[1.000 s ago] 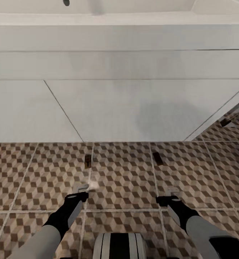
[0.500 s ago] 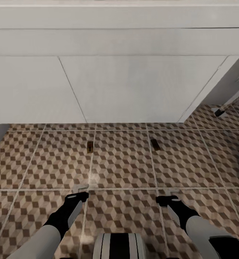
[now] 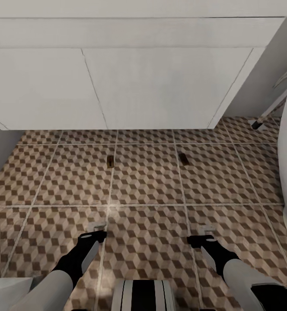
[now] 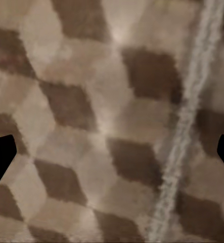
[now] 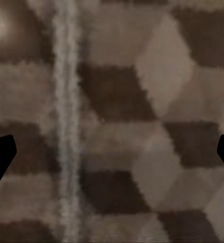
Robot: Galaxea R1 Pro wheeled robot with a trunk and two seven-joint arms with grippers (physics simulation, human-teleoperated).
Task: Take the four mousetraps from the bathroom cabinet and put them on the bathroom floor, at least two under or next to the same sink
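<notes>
Two mousetraps (image 3: 110,161) (image 3: 183,159) lie on the bathroom floor (image 3: 148,185) near the white vanity (image 3: 161,90); the other two are out of sight. Left gripper (image 3: 97,230) and right gripper (image 3: 202,233) hang spread, holding nothing

The bathroom floor (image 3: 148,181) under me is of tiles with a printed cube pattern in brown, beige and white; it looks smooth, with a faint shine near my left gripper (image 3: 97,230). The grout lines are pale and look a little rough in my wrist views. The white vanity unit (image 3: 161,86) has a plain matt finish. The two mousetraps (image 3: 110,161) (image 3: 183,159) look like brown wood with dark parts. My arms seem of matt black and grey plastic.
</notes>
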